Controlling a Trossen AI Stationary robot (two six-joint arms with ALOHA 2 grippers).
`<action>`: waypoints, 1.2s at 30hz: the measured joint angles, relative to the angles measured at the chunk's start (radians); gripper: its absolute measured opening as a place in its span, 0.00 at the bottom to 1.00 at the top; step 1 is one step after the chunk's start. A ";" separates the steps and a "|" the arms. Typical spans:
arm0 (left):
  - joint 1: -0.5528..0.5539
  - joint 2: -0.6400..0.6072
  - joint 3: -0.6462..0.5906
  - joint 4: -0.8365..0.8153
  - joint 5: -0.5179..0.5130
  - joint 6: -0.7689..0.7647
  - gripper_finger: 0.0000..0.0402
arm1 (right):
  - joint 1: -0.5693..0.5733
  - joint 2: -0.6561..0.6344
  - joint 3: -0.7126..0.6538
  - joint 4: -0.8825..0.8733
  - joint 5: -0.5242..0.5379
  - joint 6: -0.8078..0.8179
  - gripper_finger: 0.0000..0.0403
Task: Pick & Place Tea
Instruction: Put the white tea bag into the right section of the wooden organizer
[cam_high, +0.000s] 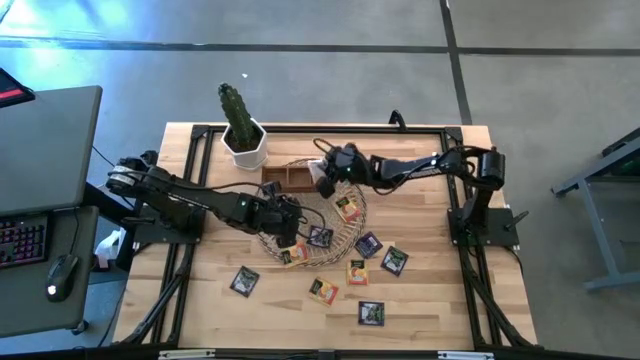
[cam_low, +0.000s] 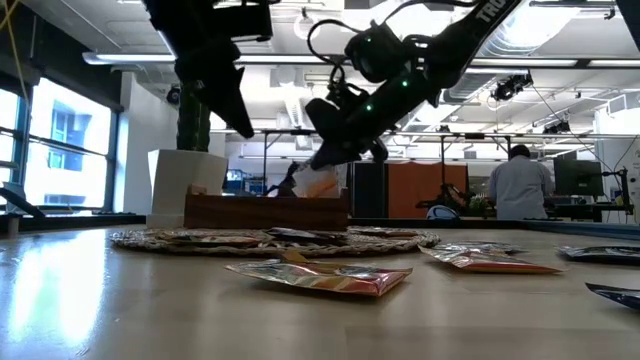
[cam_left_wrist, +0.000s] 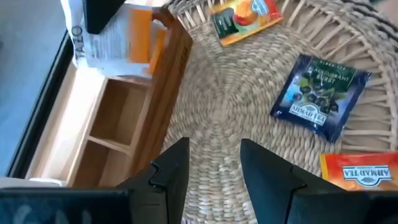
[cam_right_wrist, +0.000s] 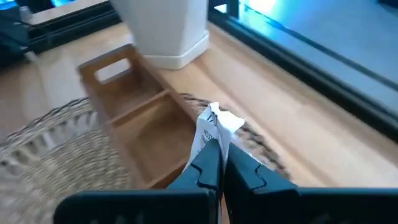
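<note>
tea sachet (cam_right_wrist: 214, 127), white with orange print, is pinched upright between the right claw's (cam_right_wrist: 219, 163) fingers, which are clamped tight on its upper edge. the claw hangs just above the wooden box (cam_right_wrist: 134, 106), over the compartment at the end away from the white pot (cam_right_wrist: 165, 31). in the left wrist view the same sachet (cam_left_wrist: 121, 37) shows hanging over that end of the box (cam_left_wrist: 112, 124), with the dark claw tip above it. in the low view the right claw (cam_low: 335, 135) slants down behind the box (cam_low: 265, 210), the sachet's pale corner under it.

the left claw (cam_left_wrist: 211, 168) hovers over the wicker mat (cam_left_wrist: 242, 106), its two fingers spread apart with nothing between them. in front of it on the mat lie a purple sachet (cam_left_wrist: 320, 93), an orange-and-green one (cam_left_wrist: 245, 18) near the mat's rim, and a red-orange one (cam_left_wrist: 364, 171) at the mat's edge.

from above, the left claw (cam_high: 285, 215) is over the mat (cam_high: 315, 222) and the right claw (cam_high: 327, 172) over the box (cam_high: 290, 176) just behind it. a cactus (cam_high: 236, 112) stands in the pot (cam_high: 244, 145) beside the box. more sachets lie loose on the table (cam_high: 200, 290) in front of the mat, among them a dark one (cam_high: 245, 281) well to the left-arm side and another dark one (cam_high: 371, 312) nearest the front edge.

in the low view a person (cam_low: 520, 190) stands far off in the room behind.
</note>
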 joint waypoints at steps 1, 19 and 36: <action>0.000 -0.002 0.000 0.004 -0.001 0.000 0.35 | -0.004 0.000 0.000 0.001 0.002 -0.018 0.01; 0.000 -0.002 0.000 0.002 -0.002 0.000 0.35 | 0.020 0.053 0.000 0.024 0.046 -0.154 0.10; 0.000 -0.002 0.000 -0.008 0.027 0.000 0.35 | 0.062 -0.020 0.000 -0.062 0.136 -0.231 0.21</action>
